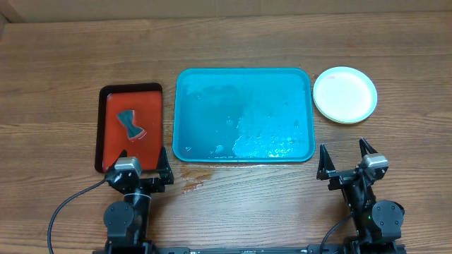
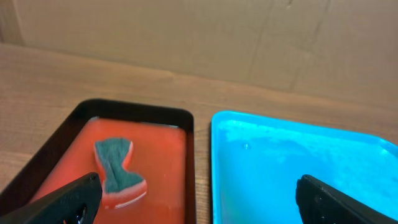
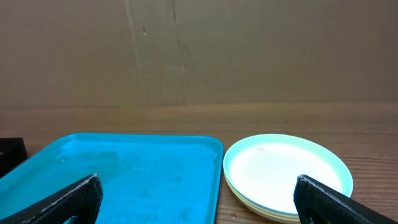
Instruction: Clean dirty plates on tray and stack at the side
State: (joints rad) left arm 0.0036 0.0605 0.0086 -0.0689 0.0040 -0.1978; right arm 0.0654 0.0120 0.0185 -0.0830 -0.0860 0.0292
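The teal-blue tray [image 1: 243, 113] lies at the table's middle, wet and with no plates on it; it also shows in the left wrist view [image 2: 298, 168] and the right wrist view [image 3: 124, 177]. The plates [image 1: 345, 94] sit stacked on the table right of the tray, the pale mint-white one on top, yellow-green rims below [image 3: 286, 174]. My left gripper [image 1: 143, 171] is open and empty at the near edge, in front of the red tray. My right gripper [image 1: 348, 164] is open and empty, near the front edge below the plate stack.
A red tray with black rim [image 1: 130, 125] holds a green-topped sponge [image 1: 129, 125] in shallow liquid, left of the teal tray; the sponge shows in the left wrist view [image 2: 118, 169]. A wet patch [image 1: 192, 180] marks the wood near the teal tray's front left corner.
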